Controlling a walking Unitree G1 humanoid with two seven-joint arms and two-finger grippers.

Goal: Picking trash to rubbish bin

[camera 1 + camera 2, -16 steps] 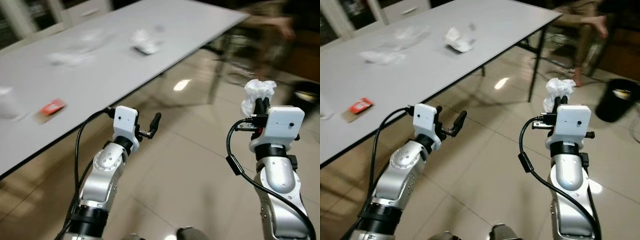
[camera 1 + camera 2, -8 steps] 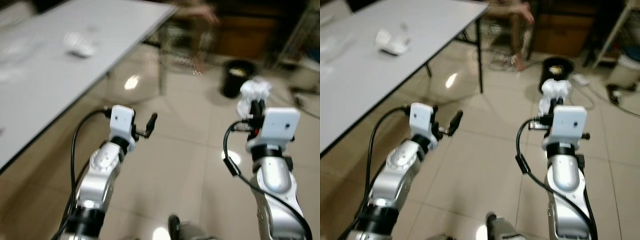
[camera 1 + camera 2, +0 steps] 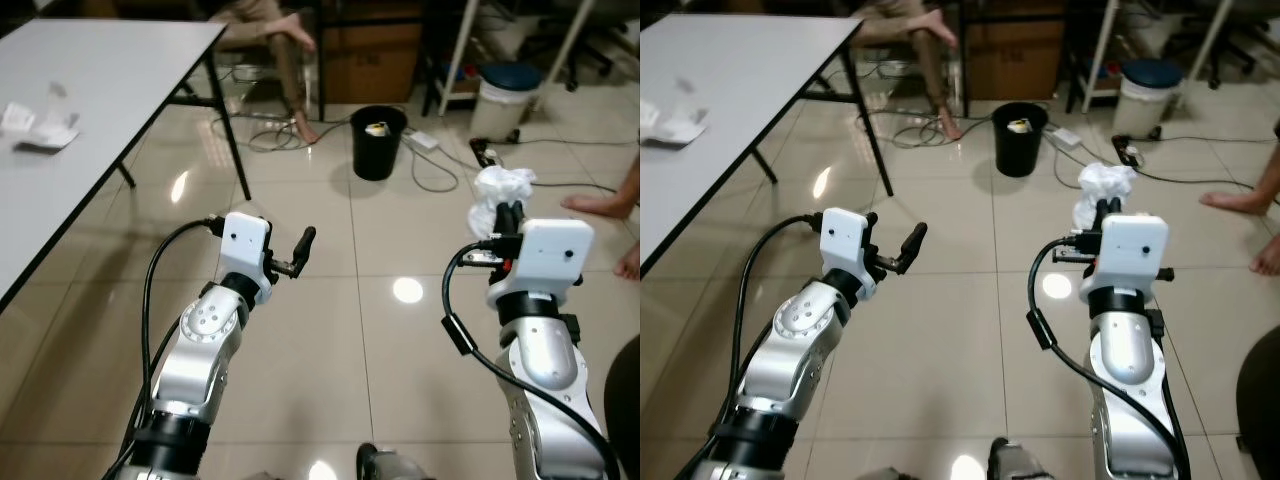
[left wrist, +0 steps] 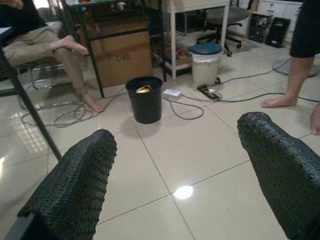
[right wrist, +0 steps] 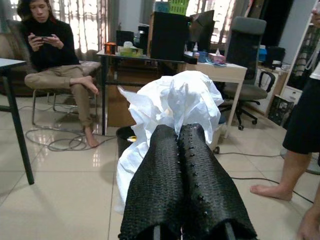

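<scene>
Glossy tiled floor (image 3: 340,330), crinkled white tissue paper (image 5: 170,107), matt knobbly black right claw (image 5: 185,195), smooth black bin (image 3: 378,143).

Open shiny tile floor (image 3: 350,300) leads to the round black bin (image 3: 378,142), with loose cables (image 3: 440,180) beside it and the grey table (image 3: 90,110) left.

Silver arms, white wrists, black cables
</scene>
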